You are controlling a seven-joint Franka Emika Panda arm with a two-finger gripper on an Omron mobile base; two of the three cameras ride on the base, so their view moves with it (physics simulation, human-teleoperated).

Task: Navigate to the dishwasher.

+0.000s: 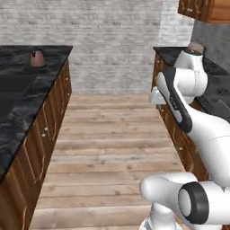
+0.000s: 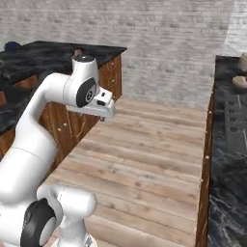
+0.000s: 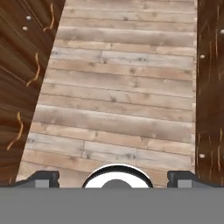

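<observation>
1. Wooden plank floor [image 1: 112, 134] running as an aisle from 6 o'clock up to a grey brick wall [image 1: 112, 40] at 12 o'clock in the left base view.
2. Black marble bench [image 1: 27, 85] along the 9 o'clock side, fronted by brown cabinet doors [image 1: 49, 121] with small silver knobs; a small reddish kettle [image 1: 37, 57] standing on its far end at about 10 o'clock.
3. Second dark bench [image 1: 215, 85] along the 3 o'clock side, over more brown fronts, with a brown wall cabinet [image 1: 206, 9] above it at 1 o'clock.
4. Seen from the right base view, a cooktop [image 2: 234, 120] set into that right-hand bench at 3 o'clock, with two pale items beyond it, too blurred to identify.
5. White arm [image 1: 197, 130] folded high over the aisle, hand carried level with the bench tops, between the two benches and apart from both.
6. Claw [image 3: 113, 177] spread wide in the hand view, fingertips [image 3: 43, 178] at 7 and 5 o'clock near opposite edges, a round white-and-black part of the robot showing between them, gripping nothing.
7. Brown cabinet fronts flanking the floor at 9 and 3 o'clock in the hand view.
8. Whereabouts of the dishwasher: cannot tell from these angles.
</observation>
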